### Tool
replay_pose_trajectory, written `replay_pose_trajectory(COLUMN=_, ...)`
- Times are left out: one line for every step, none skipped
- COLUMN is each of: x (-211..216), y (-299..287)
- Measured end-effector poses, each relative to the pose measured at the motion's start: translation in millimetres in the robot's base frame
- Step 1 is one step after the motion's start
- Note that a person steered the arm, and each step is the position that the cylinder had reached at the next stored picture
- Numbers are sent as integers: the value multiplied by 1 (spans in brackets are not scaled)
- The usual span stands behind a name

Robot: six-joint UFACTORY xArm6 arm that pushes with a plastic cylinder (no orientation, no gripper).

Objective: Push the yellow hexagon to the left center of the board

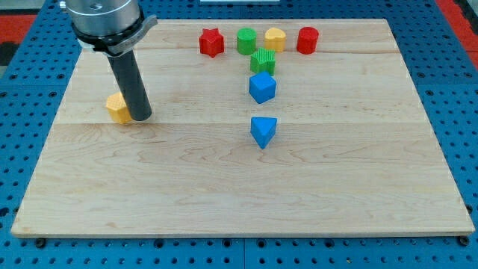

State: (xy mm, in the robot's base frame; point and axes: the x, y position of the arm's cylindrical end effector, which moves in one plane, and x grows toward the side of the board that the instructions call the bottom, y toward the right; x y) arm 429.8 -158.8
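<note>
Here you see my tip (142,117) resting on the wooden worktop (224,187), touching the right side of the yellow hexagon (116,107) at the view's left, about mid-height on the board. The rod hides the hexagon's right portion, so its full outline is hard to make out. The tool is a plain rod with nothing to clench or release; it grasps nothing. Its mount is cut off at the view's top edge. Along the view's top stand a red star (211,42), a green cylinder (246,40), a second yellow block (275,39) of uncertain shape, and a red cylinder (307,39). Just below sits a ridged green block (263,61), touching a blue cube-like block (262,87). A blue triangular block (263,131) lies lower, apart.
</note>
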Motion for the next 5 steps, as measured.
replay_pose_trajectory(x=5, y=-9)
replay_pose_trajectory(x=3, y=-24)
replay_pose_trajectory(x=-1, y=-33)
replay_pose_trajectory(x=10, y=-50)
replay_pose_trajectory(x=18, y=-71)
